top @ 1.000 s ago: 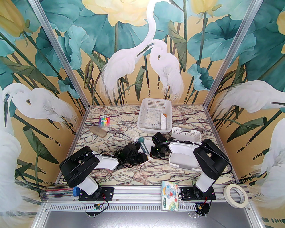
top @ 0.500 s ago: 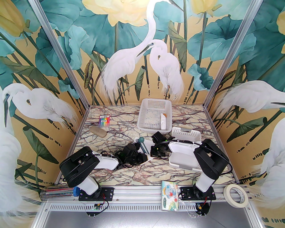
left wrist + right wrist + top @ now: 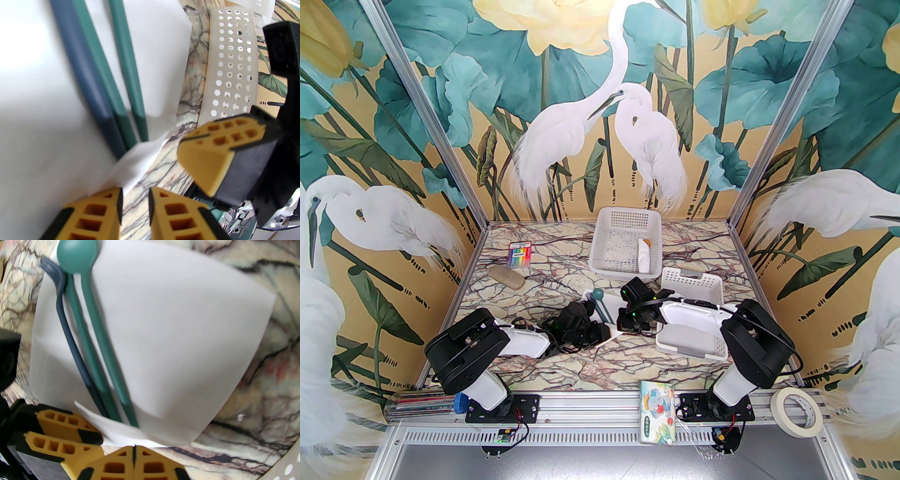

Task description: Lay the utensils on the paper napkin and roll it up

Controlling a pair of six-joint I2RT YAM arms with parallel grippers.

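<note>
Three slim utensils [image 3: 93, 352] lie side by side on the napkin [image 3: 175, 333], spread on the marbled surface [image 3: 269, 392]. Handle ends point at the left end effector [image 3: 135, 194], fingers slightly spread, the napkin's lifted edge touching one. Beside it, the right end effector [image 3: 134, 448] is pressed together at that edge.
</note>
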